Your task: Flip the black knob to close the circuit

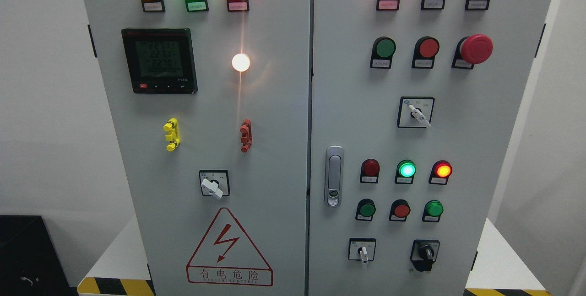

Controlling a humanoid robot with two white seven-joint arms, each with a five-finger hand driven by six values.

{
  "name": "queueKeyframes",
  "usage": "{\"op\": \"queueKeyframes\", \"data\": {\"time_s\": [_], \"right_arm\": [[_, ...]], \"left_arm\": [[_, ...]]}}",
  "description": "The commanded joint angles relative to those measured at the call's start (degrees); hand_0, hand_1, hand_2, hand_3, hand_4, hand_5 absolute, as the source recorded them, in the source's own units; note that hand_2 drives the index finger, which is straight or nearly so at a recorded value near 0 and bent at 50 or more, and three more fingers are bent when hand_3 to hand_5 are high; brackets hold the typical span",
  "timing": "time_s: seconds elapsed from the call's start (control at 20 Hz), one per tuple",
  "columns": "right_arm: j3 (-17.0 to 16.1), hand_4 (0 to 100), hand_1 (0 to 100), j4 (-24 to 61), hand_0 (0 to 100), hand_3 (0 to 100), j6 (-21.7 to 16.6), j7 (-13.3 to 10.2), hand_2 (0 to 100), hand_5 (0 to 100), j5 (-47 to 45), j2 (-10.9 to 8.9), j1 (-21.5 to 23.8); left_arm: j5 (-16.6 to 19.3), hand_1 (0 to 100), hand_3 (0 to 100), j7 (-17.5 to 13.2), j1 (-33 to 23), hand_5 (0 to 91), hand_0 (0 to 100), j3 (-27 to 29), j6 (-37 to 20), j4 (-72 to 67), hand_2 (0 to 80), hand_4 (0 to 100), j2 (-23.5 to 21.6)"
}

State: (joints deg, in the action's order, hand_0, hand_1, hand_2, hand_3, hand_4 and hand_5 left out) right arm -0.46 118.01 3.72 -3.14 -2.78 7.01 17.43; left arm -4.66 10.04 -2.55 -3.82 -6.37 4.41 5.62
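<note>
A black knob [425,255] sits at the lower right of the grey electrical cabinet's right door [458,140], its grip standing roughly upright. To its left is a white-handled selector switch [362,252]. Neither of my hands or arms shows anywhere in the head view.
The right door also carries lit and unlit pilot lamps, a red mushroom stop button [476,49], another white selector [417,113] and a metal door latch [334,176]. The left door holds a meter [159,60], a white selector [213,186] and a red warning triangle [228,250].
</note>
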Motion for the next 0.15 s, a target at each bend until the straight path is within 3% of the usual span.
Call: {"op": "queueKeyframes", "data": {"time_s": [0.0, 0.1], "right_arm": [[-1.12, 0, 0, 0.73, 0, 5, -0.11, 0.15, 0, 0, -2.85, 0.02, 0.58], [-1.12, 0, 0, 0.81, 0, 5, -0.11, 0.15, 0, 0, -2.85, 0.02, 0.58]], "left_arm": [[0.0, 56, 0, 0.07, 0.0, 0.0, 12, 0.04, -0.04, -0.01, 0.0, 0, 0.0], [0.0, 56, 0, -0.02, 0.0, 0.0, 12, -0.04, -0.04, 0.07, 0.0, 0, 0.0]]}}
